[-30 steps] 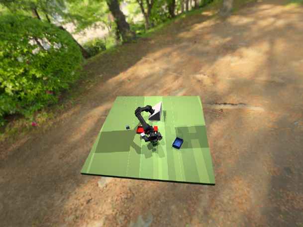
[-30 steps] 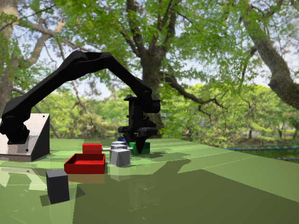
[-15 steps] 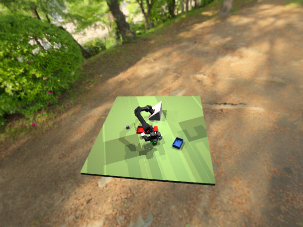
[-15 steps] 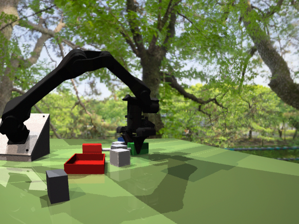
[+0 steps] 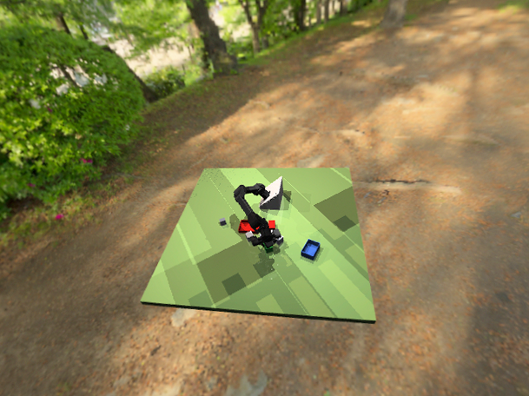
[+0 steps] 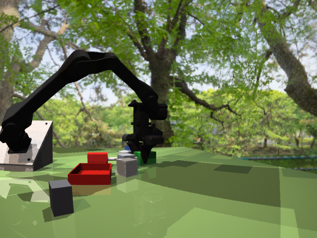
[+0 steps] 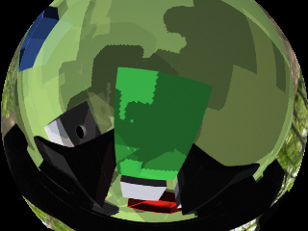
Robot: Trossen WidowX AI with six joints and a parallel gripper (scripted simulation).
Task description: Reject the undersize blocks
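With the black parallel-jaw tool (image 5: 267,246) (image 6: 145,159) (image 7: 150,133) pinching the green GO gauge (image 5: 269,248) (image 6: 151,157) (image 7: 156,120) beside the pale steel block (image 7: 143,191), a bore check seems in hand, next calling for careful alignment and a straight push.
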